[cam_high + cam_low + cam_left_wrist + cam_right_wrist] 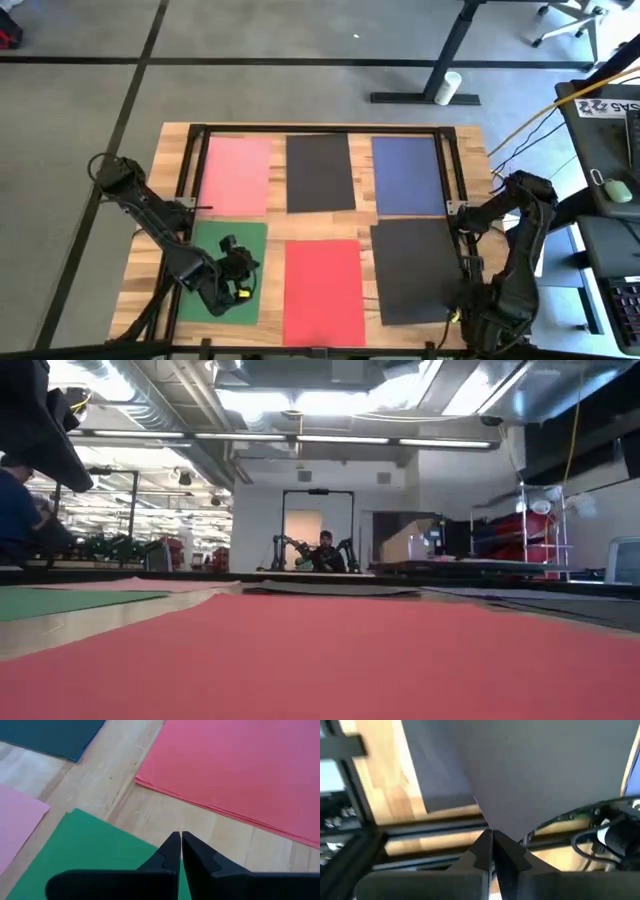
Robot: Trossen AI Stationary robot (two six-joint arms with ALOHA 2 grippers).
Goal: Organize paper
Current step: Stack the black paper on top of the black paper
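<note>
Left gripper point(240, 281), clenched on nothing over the green sheet point(205, 262), should open and pinch 1 edge; right gripper point(492, 851) pinches the dark grey sheet's corner.

Six flat sheets lay in two rows: pink sheet point(237, 176), black sheet point(320, 172), navy sheet point(407, 175) behind; green sheet point(222, 270), red sheet point(323, 290), dark grey sheet point(415, 268) in front.

green sheet point(222, 270) partly under left gripper point(240, 281), right gripper at dark grey sheet's front right corner
</note>
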